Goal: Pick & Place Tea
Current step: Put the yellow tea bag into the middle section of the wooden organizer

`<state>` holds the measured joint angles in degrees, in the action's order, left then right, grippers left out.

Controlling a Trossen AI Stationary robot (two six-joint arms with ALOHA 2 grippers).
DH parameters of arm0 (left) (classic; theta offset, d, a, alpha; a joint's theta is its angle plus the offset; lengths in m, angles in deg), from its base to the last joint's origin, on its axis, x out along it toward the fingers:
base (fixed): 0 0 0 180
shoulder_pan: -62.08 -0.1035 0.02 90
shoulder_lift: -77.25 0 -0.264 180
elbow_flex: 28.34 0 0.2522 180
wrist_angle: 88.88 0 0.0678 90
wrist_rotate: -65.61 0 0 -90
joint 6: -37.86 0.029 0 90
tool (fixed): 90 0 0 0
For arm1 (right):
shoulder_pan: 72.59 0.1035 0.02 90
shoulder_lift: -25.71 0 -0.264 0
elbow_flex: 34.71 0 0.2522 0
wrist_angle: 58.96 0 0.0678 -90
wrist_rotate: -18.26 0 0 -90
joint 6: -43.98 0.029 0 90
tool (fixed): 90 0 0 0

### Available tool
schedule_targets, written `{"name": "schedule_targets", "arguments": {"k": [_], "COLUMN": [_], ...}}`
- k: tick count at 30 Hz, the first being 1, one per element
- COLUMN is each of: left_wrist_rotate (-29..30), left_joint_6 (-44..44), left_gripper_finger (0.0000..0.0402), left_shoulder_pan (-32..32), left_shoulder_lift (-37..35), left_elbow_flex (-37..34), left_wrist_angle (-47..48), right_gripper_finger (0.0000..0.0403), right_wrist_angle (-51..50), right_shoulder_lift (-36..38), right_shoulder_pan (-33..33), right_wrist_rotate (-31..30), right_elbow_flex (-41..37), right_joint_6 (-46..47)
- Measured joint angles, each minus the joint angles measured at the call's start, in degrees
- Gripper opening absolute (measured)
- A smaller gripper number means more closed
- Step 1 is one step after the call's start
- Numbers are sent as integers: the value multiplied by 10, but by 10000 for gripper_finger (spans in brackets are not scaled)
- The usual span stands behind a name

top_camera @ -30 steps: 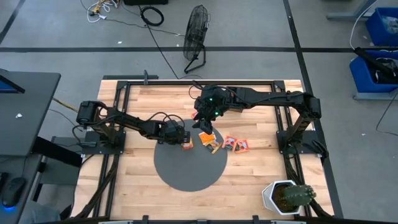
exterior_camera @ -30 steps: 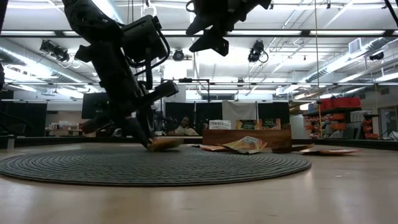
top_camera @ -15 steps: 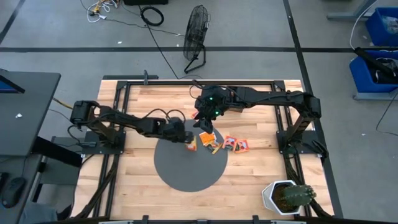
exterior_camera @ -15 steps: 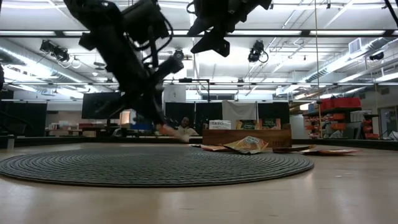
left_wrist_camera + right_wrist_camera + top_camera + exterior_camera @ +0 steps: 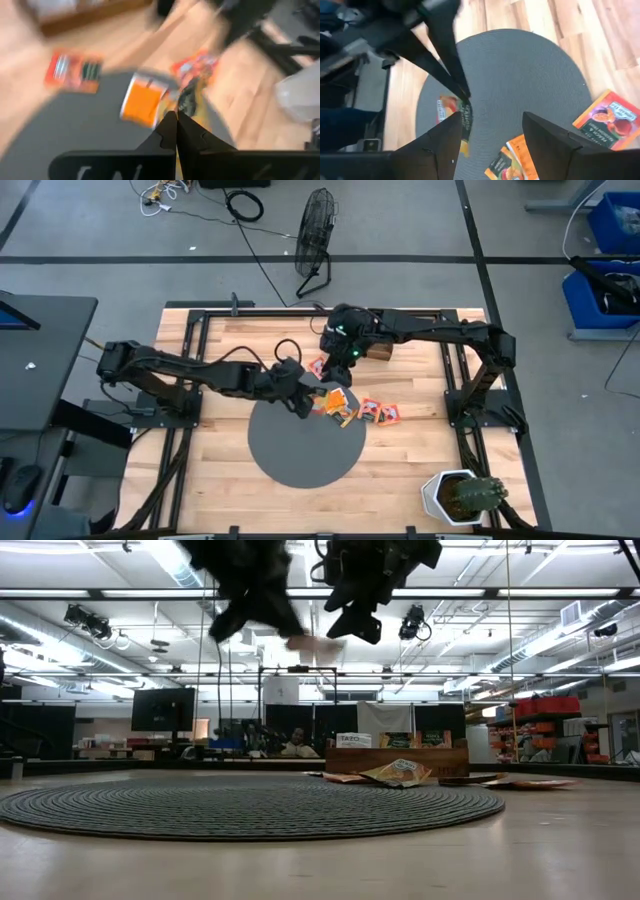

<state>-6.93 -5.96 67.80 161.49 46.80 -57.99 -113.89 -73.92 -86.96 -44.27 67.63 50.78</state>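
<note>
Tea packets (image 5: 362, 410) beside disc (image 5: 290, 455)

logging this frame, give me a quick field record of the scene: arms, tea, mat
left end effector: shut on a tea packet, raised above the grey mat
right end effector: open, empty, high over the table behind the mat
loose tea packets: cluster at the mat's far right edge, some on the mat, some on the wooden table
wooden box: on the table behind the mat
potted cactus: table's near right corner

Grey disc (image 5: 290, 455) front free; packets (image 5: 378, 412) probably crowd back edge.
</note>
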Motion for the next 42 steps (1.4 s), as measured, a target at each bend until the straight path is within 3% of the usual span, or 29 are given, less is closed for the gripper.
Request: {"name": "schedule_targets", "arguments": {"k": [4,10,20,28,42], "left_wrist_rotate": [29,47,48,48,50], "left_joint_6": [105,171,182,188,190], "left_gripper_finger": [1,1,1,1,1], "left_shoulder_pan": [14,14,8,8,8], "left_shoulder_lift": [1,1,1,1,1], "left_elbow_flex": [45,75,76,76,76], "left_wrist_angle": [11,13,56,57,41], "right_gripper_finger": [214,214,214,214,214], "right_wrist_angle": [0,-4,-24,-20,-4], "right_shoulder_lift": [0,0,0,0,0], "right_shoulder_pan": [-3,-2,-2,-4,-4], "right_wrist_rotate": [19,22,65,147,135], "right_elbow_flex": [0,0,0,0,0], "right_joint_6": [-2,0,22,47,69]}}
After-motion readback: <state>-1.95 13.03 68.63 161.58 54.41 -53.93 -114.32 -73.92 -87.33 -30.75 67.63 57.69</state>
